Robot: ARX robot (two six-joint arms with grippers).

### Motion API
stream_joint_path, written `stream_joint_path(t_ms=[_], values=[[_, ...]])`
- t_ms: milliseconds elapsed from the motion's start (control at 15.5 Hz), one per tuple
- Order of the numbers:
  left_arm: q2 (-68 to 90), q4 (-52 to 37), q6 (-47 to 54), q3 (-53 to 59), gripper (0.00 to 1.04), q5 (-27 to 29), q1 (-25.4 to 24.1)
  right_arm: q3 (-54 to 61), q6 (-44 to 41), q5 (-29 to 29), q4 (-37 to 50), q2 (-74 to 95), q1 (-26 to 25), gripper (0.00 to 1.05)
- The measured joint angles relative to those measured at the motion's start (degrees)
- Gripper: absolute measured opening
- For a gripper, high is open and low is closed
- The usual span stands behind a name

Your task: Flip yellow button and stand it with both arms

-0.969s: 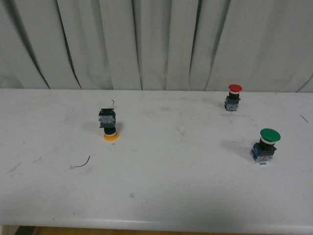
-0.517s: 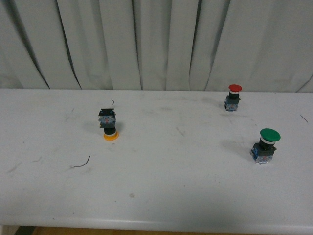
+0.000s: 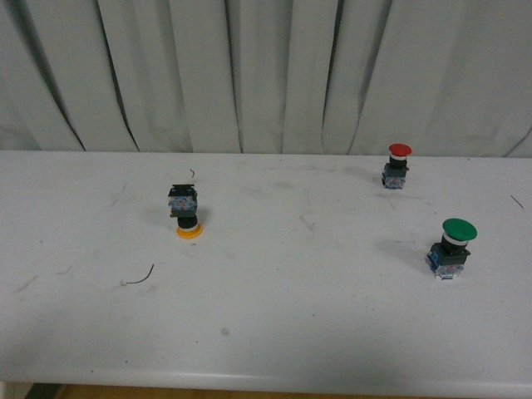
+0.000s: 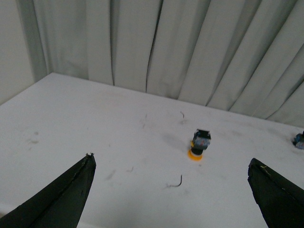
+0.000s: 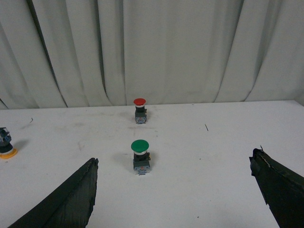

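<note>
The yellow button (image 3: 184, 214) rests upside down on the white table (image 3: 283, 291), left of centre: its yellow-orange cap is on the tabletop and its blue-grey block points up. It also shows in the left wrist view (image 4: 198, 145) and at the edge of the right wrist view (image 5: 5, 144). Neither arm appears in the front view. My left gripper (image 4: 171, 164) is open, well short of the button, with nothing between its black fingers (image 4: 66, 194). My right gripper (image 5: 173, 164) is open too, its fingers (image 5: 71, 199) wide apart over bare table.
A red-capped button (image 3: 398, 165) stands upright at the back right, and a larger green-capped one (image 3: 451, 247) stands nearer on the right. A thin dark wire scrap (image 3: 138, 278) lies in front of the yellow button. Grey curtains (image 3: 266, 75) hang behind the table.
</note>
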State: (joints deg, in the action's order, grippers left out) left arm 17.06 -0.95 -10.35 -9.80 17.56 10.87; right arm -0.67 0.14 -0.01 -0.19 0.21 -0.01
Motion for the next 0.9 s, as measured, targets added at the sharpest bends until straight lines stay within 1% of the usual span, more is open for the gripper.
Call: stream_joint_path(t_ms=[129,194,259,323,388,452,582,776,905], values=[[18.0,-16.2,0.5,-3.0,0.98,-3.6,-0.2,0.0,0.0,0.0,0.0,0.0,0.0,0.98],[29.2,-24.1,0.7,-7.0,0.98,-5.6,-0.3,0.0,0.0,0.0,0.0,0.0,0.0,0.98],[40.0,-30.1,1.0,-12.7,0.98,-7.2,0.1,0.0,0.0,0.0,0.0,0.0,0.0,0.98],[50.3,-32.2,1.8,-19.1,0.98,-8.4,0.9,0.0,0.0,0.0,0.0,0.0,0.0,0.98],[61.6,-29.7,2.3,-26.5,0.98,-9.2,2.1,0.0,0.0,0.0,0.0,0.0,0.0,0.98],[71.0,-26.5,3.2,-32.9,0.98,-8.7,2.8,0.0,0.0,0.0,0.0,0.0,0.0,0.98],[85.2,-19.7,4.4,-45.4,0.98,-8.3,4.2,0.0,0.0,0.0,0.0,0.0,0.0,0.98],[95.1,-10.4,4.3,-59.5,0.98,-8.6,5.5,0.0,0.0,0.0,0.0,0.0,0.0,0.98],[99.2,-3.8,2.8,-65.4,0.98,-8.4,5.7,0.0,0.0,0.0,0.0,0.0,0.0,0.98]])
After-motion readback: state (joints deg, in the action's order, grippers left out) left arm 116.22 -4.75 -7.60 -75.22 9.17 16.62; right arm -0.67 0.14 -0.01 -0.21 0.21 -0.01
